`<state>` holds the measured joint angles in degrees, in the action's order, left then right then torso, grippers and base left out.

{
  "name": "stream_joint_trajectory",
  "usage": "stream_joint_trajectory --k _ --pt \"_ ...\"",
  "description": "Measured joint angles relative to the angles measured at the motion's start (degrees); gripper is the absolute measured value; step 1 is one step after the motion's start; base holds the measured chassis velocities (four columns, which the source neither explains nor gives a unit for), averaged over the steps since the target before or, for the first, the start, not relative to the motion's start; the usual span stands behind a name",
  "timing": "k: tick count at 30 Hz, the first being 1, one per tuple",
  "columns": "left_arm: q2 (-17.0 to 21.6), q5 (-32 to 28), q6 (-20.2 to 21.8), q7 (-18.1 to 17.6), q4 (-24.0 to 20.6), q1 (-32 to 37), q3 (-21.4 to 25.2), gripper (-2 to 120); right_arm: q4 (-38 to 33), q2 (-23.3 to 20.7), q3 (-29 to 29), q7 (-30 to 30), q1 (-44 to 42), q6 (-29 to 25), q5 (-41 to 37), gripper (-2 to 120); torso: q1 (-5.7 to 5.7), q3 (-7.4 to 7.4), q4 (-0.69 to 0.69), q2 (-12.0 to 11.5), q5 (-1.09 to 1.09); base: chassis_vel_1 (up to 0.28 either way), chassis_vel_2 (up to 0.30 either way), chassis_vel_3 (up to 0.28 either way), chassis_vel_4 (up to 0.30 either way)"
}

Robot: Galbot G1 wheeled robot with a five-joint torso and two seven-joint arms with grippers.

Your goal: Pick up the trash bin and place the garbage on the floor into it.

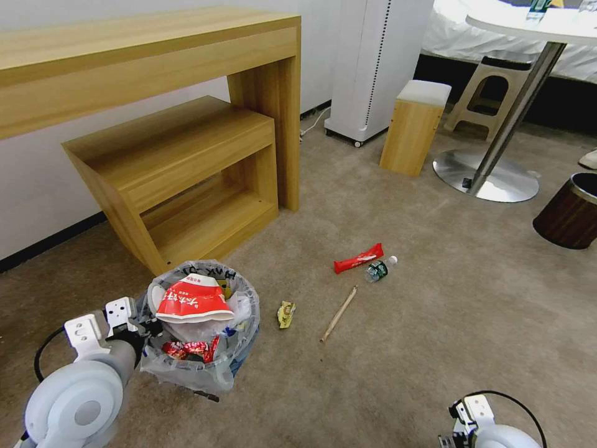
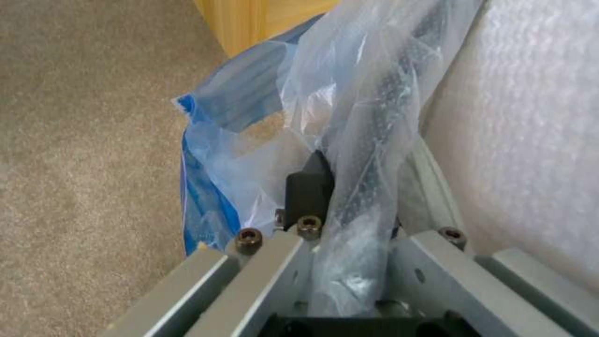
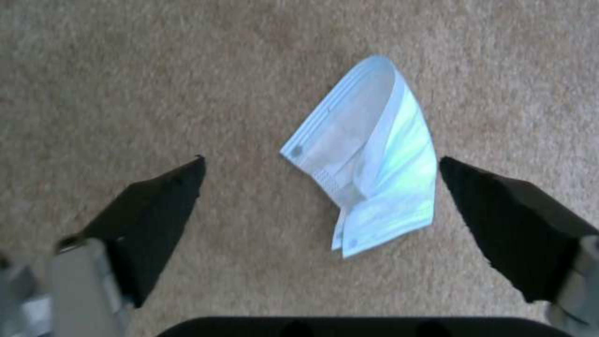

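Note:
The trash bin (image 1: 205, 361) hangs at the lower left of the head view, lined with a crinkly clear bag and packed with a red-white packet (image 1: 193, 298) and red wrappers. My left gripper (image 1: 144, 326) is shut on its near rim; in the left wrist view the black fingertip (image 2: 309, 185) pinches rim and bag (image 2: 368, 103). On the beige floor (image 1: 435, 323) lie a red wrapper (image 1: 358, 258), a small bottle (image 1: 378, 269), a wooden stick (image 1: 339, 314) and a small yellow scrap (image 1: 286, 313). My right gripper (image 3: 321, 159) hovers open above a pale blue mask (image 3: 374, 164).
A wooden desk with a lower shelf unit (image 1: 180, 168) stands just behind the bin. Farther back are a white appliance (image 1: 373, 62), a wooden stool (image 1: 413, 127), a round table's metal base (image 1: 485, 177) and a dark round container (image 1: 569, 211) at the right edge.

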<state>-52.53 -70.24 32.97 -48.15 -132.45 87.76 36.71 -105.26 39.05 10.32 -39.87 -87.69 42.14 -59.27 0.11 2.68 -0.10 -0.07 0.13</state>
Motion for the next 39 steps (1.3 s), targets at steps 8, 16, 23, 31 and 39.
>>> stream_joint_trajectory --k 8,16,23,31,39 --pt "0.26 -0.09 0.0 0.02 -0.08 0.04 0.13 0 2.23 0.78 -1.88 0.64 1.43 0.0 0.79 64 0.0 0.0 0.0 0.0 0.01 0.0 0.0 0.0 0.0" --pt "0.17 -0.01 0.0 0.0 -0.35 0.2 0.12 0 4.04 1.81 -1.86 1.05 1.43 0.0 1.87 43 0.0 0.0 0.0 0.0 0.0 0.0 0.0 0.0 0.0" --pt "0.12 0.15 0.0 -0.02 -0.66 0.56 0.05 0 6.23 2.4 -1.31 1.43 1.52 -0.01 3.02 32 0.0 0.0 0.0 0.0 0.01 0.0 0.0 0.0 0.0" --pt "0.04 0.39 0.0 -0.03 -0.84 0.76 0.03 0 7.37 2.06 0.33 1.89 1.49 -0.01 3.56 33 0.0 0.0 0.0 0.0 0.0 0.0 0.0 0.0 0.0" --pt "-0.23 0.82 0.0 0.06 -0.96 1.09 -0.2 0 7.75 2.43 0.59 1.94 1.28 0.0 4.48 49 0.0 0.0 0.0 0.0 0.01 0.0 0.0 0.0 0.0"
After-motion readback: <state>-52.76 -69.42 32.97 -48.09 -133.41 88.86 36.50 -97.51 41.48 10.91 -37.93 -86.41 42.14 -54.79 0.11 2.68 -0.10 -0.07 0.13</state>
